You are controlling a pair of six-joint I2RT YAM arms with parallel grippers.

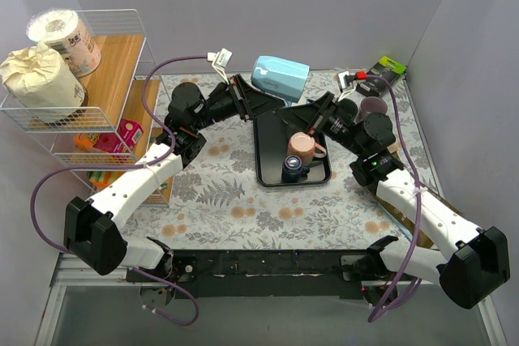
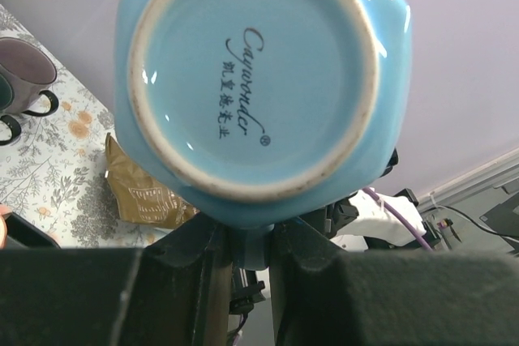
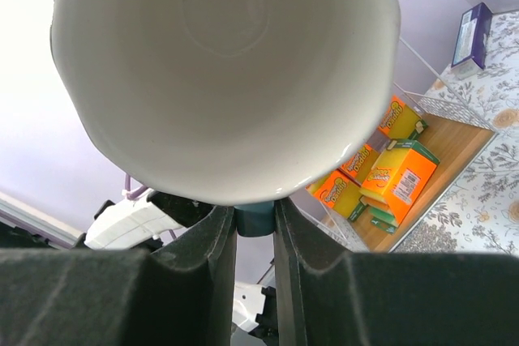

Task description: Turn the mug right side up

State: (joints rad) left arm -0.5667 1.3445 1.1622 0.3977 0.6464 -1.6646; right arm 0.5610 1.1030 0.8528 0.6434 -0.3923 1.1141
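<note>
Five mugs are counted. One light-blue mug [image 1: 280, 77] is held in the air on its side above the far end of the tray [image 1: 261, 169], between the two grippers. One pink mug [image 1: 303, 148] and one dark-blue mug [image 1: 293, 168] stand on the tray. One brown-purple mug [image 1: 374, 107] stands on the table to the right. The fifth, a dark mug [image 2: 3, 96], shows only in part at the edge of the left wrist view, just beside the brown-purple one.

One black tray sits on the patterned table [image 1: 235, 208]. One wire rack [image 1: 122, 20] at the left carries two paper rolls [image 1: 58, 36], and several orange packets [image 3: 400, 172] sit on its lower shelf.

Left gripper [image 2: 247, 255]: jaws closed down to a narrow gap, clamped on a blue part at the lower edge of the light-blue mug. The mug's base, with its printed maker's mark, fills that camera's view.

Right gripper [image 3: 255, 228]: jaws also nearly closed, one finger tight against each side of a teal part of the same mug, under its rim. The white inside of the mug faces this camera.

The mug's base points toward the left arm and its mouth toward the right arm. The mug does not touch the table
</note>
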